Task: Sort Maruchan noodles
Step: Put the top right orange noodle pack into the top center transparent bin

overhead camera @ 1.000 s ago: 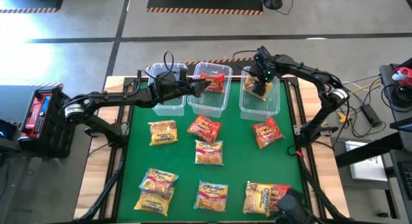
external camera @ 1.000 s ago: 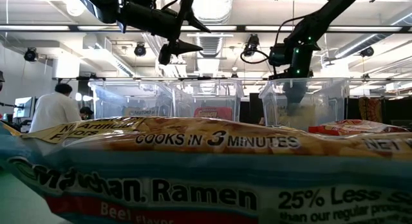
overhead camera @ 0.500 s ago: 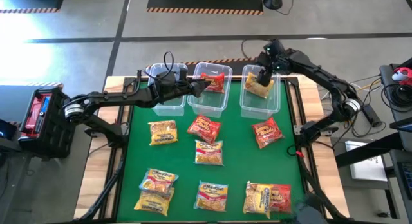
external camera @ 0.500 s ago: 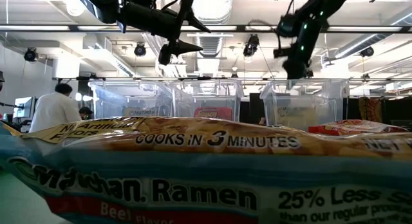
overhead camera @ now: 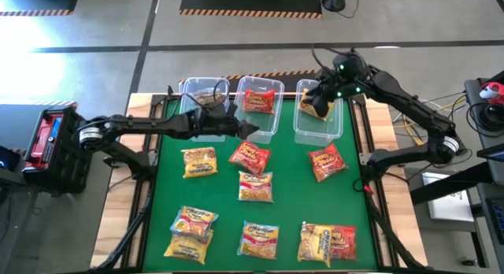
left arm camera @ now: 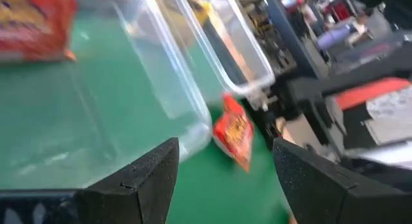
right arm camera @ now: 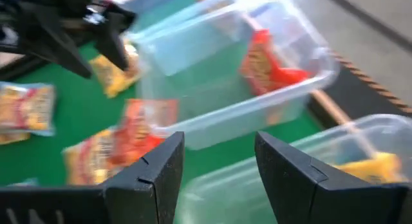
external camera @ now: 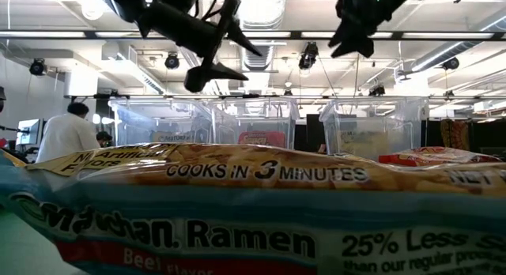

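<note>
Several Maruchan noodle packets lie flat on the green mat, among them a red one, a yellow one and another red one. Three clear bins stand along the far edge. The middle bin holds a red packet; the right bin holds a yellow packet. My left gripper hangs open above the middle bin's near wall, over the red packet on the mat. My right gripper is open and empty, high above the right bin.
The left bin stands beside the middle one. More packets lie near the front edge, and one fills the low view close up. A person stands in the room beyond the table.
My right gripper has risen out of the right bin and turned; the yellow packet stays lying in the bin. My left gripper has swung toward the table's near edge and sunk a little, from over the middle bin's far part to its near wall.
</note>
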### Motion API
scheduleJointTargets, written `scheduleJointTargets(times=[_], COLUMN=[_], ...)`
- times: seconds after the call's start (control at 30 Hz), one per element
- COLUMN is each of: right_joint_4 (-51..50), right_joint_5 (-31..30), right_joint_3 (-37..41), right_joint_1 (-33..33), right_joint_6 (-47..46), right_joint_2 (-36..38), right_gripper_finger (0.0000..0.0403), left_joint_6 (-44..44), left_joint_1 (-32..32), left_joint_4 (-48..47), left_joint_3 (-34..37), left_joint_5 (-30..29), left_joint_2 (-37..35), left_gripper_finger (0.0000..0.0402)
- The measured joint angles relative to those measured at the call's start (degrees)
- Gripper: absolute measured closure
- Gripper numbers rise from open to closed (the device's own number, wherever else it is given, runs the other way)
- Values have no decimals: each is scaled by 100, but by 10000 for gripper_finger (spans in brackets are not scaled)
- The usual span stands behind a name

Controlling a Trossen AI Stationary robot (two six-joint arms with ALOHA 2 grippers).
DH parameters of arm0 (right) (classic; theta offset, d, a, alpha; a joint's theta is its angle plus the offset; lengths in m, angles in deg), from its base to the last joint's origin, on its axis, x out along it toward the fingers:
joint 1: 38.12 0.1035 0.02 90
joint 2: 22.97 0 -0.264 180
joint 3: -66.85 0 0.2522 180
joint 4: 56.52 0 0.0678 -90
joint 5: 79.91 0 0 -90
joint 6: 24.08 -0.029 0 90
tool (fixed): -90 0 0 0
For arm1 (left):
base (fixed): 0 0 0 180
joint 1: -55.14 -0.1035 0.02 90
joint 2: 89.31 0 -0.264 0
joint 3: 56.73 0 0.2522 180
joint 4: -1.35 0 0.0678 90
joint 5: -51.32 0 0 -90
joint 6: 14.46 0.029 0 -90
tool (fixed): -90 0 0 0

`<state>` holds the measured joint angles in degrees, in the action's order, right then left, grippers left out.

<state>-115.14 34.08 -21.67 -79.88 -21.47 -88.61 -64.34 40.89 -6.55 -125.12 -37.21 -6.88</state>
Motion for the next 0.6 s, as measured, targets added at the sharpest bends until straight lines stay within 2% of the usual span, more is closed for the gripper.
scheduleJointTargets(times=[0.23,0.37,0.6], right_joint_4=[-209,-772,-1691], right_joint_5=[0,-19,-340], right_joint_3=[17,112,699], right_joint_1=[1236,1878,3071], right_joint_6=[-673,-1027,-2256], right_joint_2=[93,80,273], right_gripper_finger=[225,225,225], left_joint_6=[-191,-232,-274], left_joint_1=[716,1027,1508], left_joint_4=[-52,-47,-133], left_joint_3=[0,11,52], left_joint_5=[9,-75,-191], left_joint_2=[0,0,0], left_gripper_finger=[168,168,168])
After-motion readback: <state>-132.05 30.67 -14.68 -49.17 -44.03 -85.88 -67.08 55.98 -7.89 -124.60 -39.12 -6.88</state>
